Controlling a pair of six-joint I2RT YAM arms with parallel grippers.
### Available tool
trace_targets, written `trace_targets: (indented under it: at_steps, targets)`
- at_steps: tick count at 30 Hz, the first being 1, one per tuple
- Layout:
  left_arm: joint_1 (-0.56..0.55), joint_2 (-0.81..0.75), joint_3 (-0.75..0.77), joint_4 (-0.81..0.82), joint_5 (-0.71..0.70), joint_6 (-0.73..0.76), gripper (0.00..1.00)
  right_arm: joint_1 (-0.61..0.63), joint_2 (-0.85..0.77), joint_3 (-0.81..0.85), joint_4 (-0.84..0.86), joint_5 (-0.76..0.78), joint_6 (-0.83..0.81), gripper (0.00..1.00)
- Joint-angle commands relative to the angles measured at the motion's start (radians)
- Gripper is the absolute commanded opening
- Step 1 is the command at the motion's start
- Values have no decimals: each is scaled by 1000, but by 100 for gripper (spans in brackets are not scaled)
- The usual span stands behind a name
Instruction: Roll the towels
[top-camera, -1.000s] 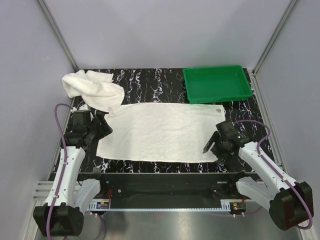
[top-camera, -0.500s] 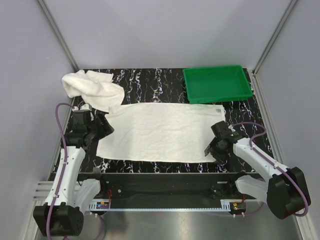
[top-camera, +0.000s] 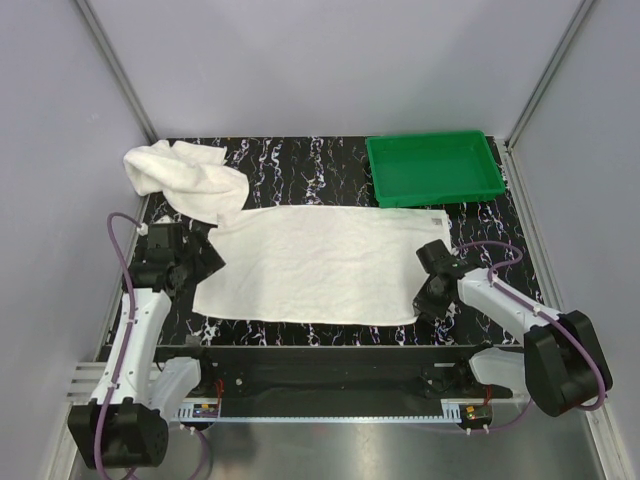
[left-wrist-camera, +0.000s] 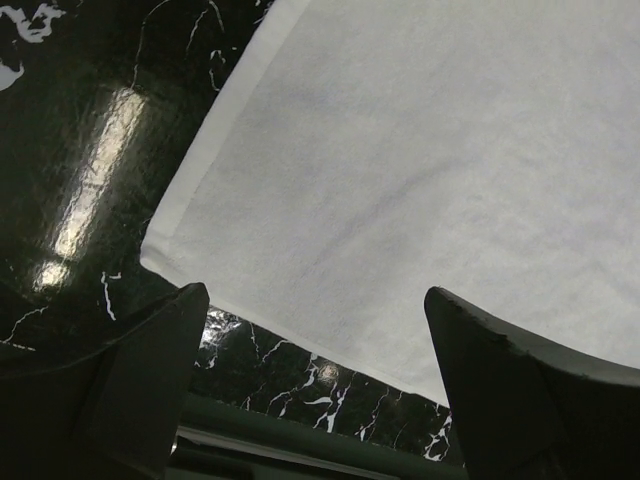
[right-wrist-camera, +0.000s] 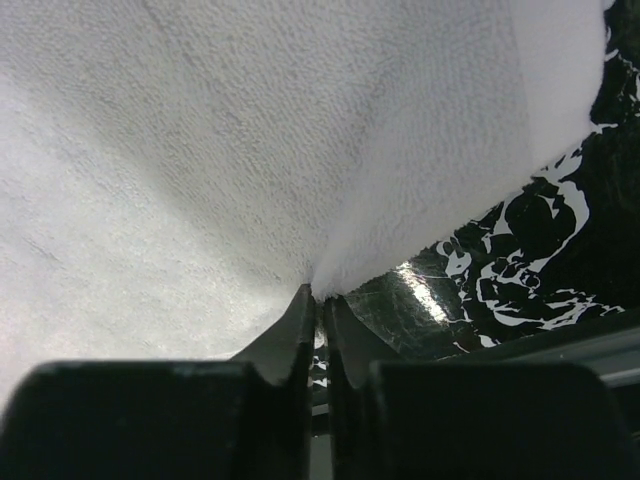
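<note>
One white towel (top-camera: 320, 265) lies spread flat across the middle of the black marbled table. A second white towel (top-camera: 185, 178) sits crumpled in a heap at the back left. My left gripper (top-camera: 205, 255) hovers by the flat towel's left end, near its front corner. In the left wrist view this gripper (left-wrist-camera: 315, 300) is wide open with nothing between its fingers, and the towel's corner (left-wrist-camera: 420, 170) lies just beyond them. My right gripper (top-camera: 422, 300) is at the near right edge. In the right wrist view it (right-wrist-camera: 320, 295) is shut on a pinched-up fold of the towel (right-wrist-camera: 250, 130).
A green plastic tray (top-camera: 436, 196) stands at the back right, just beyond the flat towel's far right corner. Grey walls and metal posts close in the table on three sides. The table's front rail runs close below the towel's near edge.
My right gripper has come down onto the towel's near right edge and closed on it. My left gripper's jaws have opened wider, staying in much the same place.
</note>
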Motion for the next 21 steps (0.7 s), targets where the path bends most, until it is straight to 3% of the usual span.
trace_targets:
  at_steps: [1,5,11,21]
  targets:
    - [66,2,-23,-19,82,-87,96,9,0,41,36,1,-50,5]
    - [158,15,-115,-13,189,-162,94,7,-8,73,16,-15,-108,3]
    - [161,-63,-178,-51,95,-312,98,7,-42,106,-7,-41,-182,3]
    - [160,-34,-233,-34,-12,-403,95,7,-6,136,24,-99,-271,2]
